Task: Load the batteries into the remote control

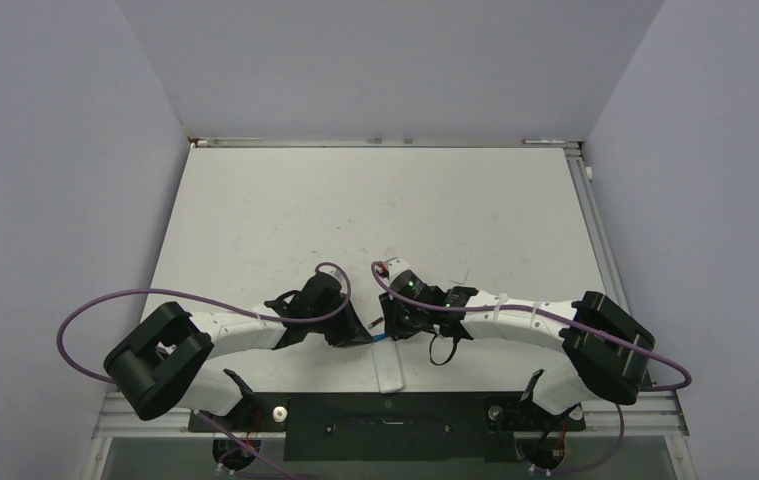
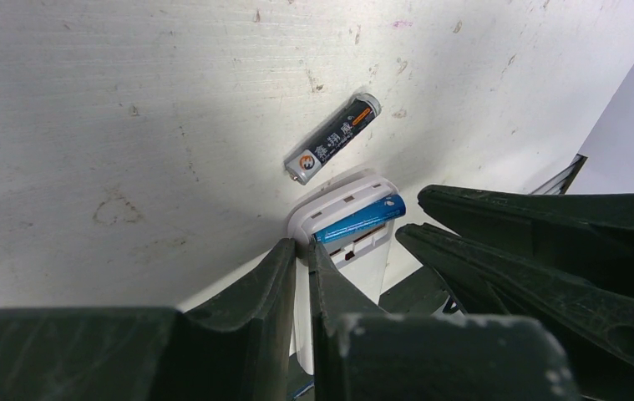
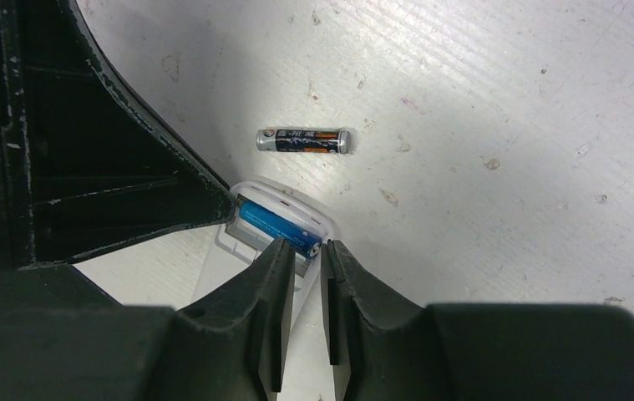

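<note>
We see the white remote control (image 2: 342, 189) lying back-up, its open bay holding the blue battery (image 2: 359, 219). The dark battery (image 2: 332, 138) lies on the table (image 2: 129, 100) just beyond its end. The left gripper (image 2: 302, 249) pinches the remote's rim. The right gripper (image 3: 305, 251) stands barely parted there, and we cannot tell whether it grips.

Top external: mounted high, behind arm bases (image 1: 255, 412), facing down and forward over whole table (image 1: 375, 200); farthest view.
Left wrist: very near, low over table, sighting along left claw (image 2: 305, 251) onto remote control (image 2: 342, 188) from left.
Right wrist: equally near, sighting along right claw (image 3: 307, 251) from right.
Shared by wrist views: opened remote end, blue battery (image 2: 362, 219) inside, dark battery (image 2: 332, 138) on table beyond, each other's claw at frame edge.
Top view: same spot largely hidden under wrists.
</note>
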### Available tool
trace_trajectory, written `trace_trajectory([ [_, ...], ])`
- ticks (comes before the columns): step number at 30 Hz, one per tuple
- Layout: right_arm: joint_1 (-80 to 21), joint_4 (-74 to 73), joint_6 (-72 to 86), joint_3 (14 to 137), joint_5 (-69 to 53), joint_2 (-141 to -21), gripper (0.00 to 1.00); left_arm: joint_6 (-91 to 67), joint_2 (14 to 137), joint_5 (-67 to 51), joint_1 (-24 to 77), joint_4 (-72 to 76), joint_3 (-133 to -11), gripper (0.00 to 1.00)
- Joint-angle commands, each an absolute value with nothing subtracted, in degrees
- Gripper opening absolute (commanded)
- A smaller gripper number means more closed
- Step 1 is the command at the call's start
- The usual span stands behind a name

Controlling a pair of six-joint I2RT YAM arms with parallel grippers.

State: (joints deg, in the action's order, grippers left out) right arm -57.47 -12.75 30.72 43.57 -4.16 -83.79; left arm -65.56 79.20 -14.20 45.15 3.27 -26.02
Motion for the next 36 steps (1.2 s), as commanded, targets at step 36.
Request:
trace_trajectory([
  [36,-58.7,-10.5,31.5,45.5,-7.5,-87.2,0.09,-64.3,79.6,-14.7,45.0,4.3,-27.8,0.07],
])
